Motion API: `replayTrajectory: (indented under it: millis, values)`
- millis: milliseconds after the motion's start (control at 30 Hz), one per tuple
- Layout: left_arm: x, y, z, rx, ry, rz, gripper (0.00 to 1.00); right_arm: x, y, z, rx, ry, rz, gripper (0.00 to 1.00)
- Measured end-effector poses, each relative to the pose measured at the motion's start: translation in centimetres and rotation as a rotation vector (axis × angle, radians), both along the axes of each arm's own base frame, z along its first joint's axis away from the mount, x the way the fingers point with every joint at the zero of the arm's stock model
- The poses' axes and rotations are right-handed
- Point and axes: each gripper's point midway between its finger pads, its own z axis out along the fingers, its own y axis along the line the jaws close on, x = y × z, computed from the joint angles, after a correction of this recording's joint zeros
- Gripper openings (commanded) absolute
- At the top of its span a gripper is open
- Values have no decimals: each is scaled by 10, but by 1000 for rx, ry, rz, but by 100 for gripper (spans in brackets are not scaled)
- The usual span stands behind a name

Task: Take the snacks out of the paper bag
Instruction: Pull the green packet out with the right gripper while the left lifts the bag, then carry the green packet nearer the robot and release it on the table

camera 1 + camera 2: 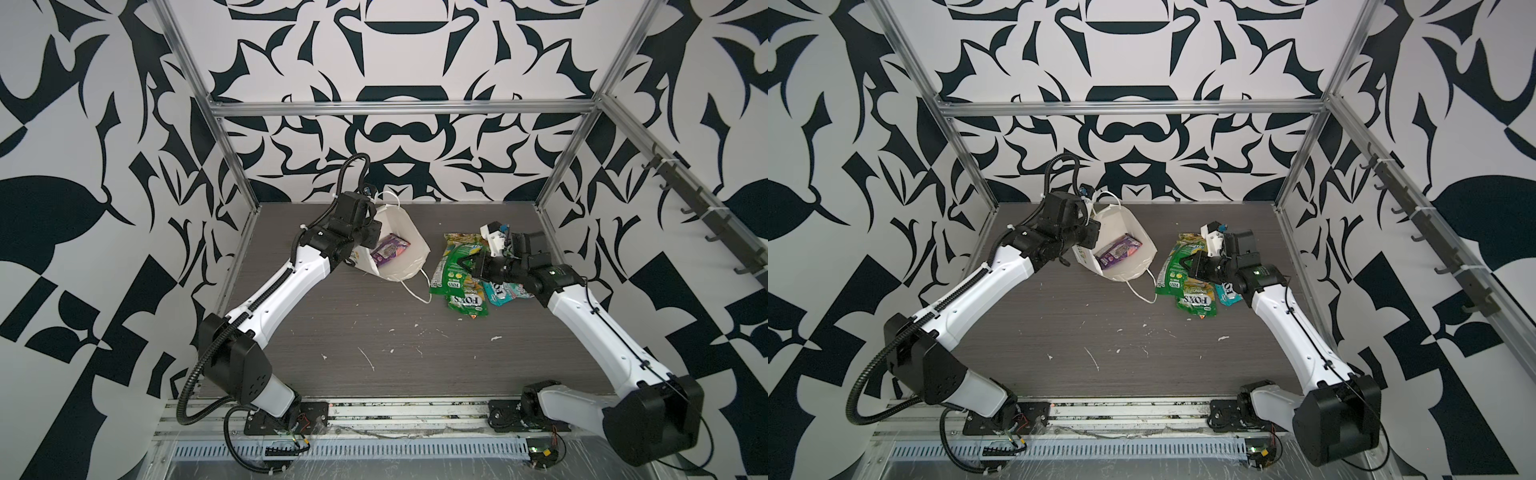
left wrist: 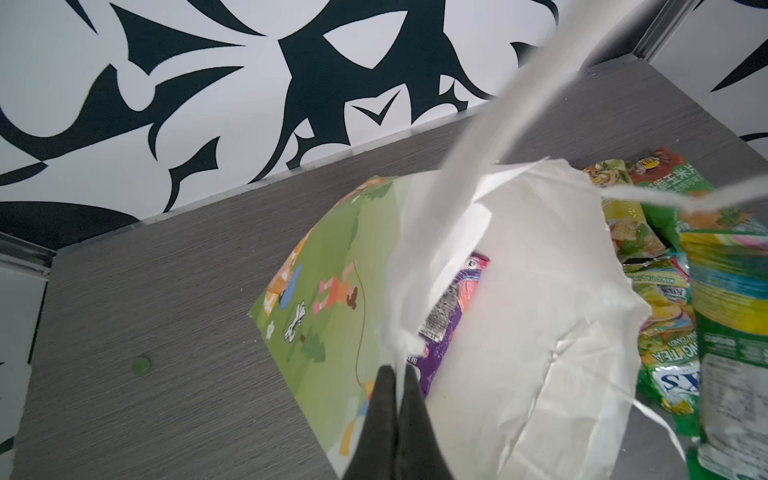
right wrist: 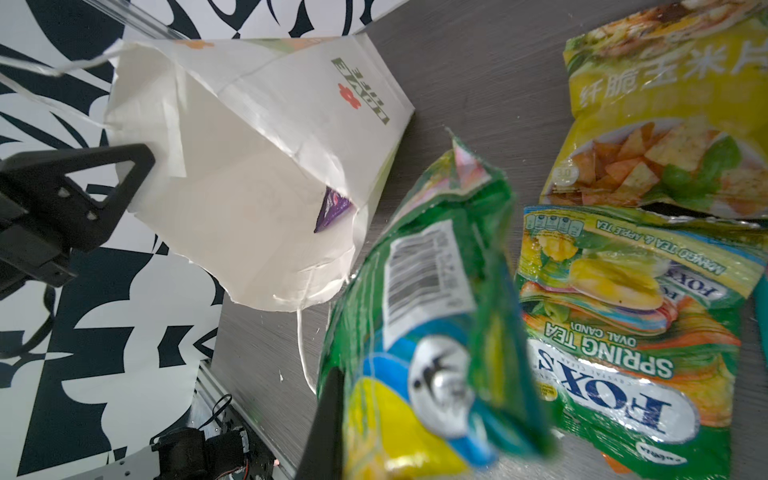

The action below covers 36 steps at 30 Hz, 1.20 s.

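Observation:
The white paper bag (image 1: 405, 253) (image 1: 1133, 230) lies tipped at the back left of the table, mouth toward the middle. My left gripper (image 2: 397, 370) is shut on its white rim, with the green flowered face (image 2: 332, 291) beside it. A purple snack packet (image 1: 390, 248) (image 2: 446, 311) (image 3: 332, 208) lies inside. My right gripper (image 1: 462, 260) (image 1: 1184, 262) is shut on a green packet (image 3: 428, 291) (image 1: 445, 272) just right of the bag's mouth; one finger (image 3: 328, 415) shows, the packet hides the other. Below lie a green FOX'S packet (image 1: 467, 301) (image 3: 623, 353), a yellow chip packet (image 3: 665, 124) and a teal one (image 1: 503, 291).
The bag's cord handle (image 1: 415, 291) trails onto the grey table (image 1: 374, 345). A small green bead (image 2: 141, 365) lies on the table beside the bag. Aluminium frame posts (image 1: 232, 166) stand at the back corners, and a rail of hooks (image 1: 702, 208) runs along the right wall.

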Motion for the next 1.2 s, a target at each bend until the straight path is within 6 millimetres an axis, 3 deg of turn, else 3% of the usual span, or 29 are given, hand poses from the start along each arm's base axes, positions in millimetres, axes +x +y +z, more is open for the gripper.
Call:
replayTrajectory:
  millis: [467,767,1067,1200]
  values:
    - [-2,5,-1,-20,32,-1,0,-10,7,-6,10,25,76,0]
    - [-4,-1,-4,-42,36,-36,0,-15,2,-28,-34,89,65,0]
    - [-2,-5,-7,-55,26,-47,0,-34,0,-54,-60,200,90,0]
    - [0,-7,-8,-62,23,-53,0,-59,-5,-65,-85,278,120,0]
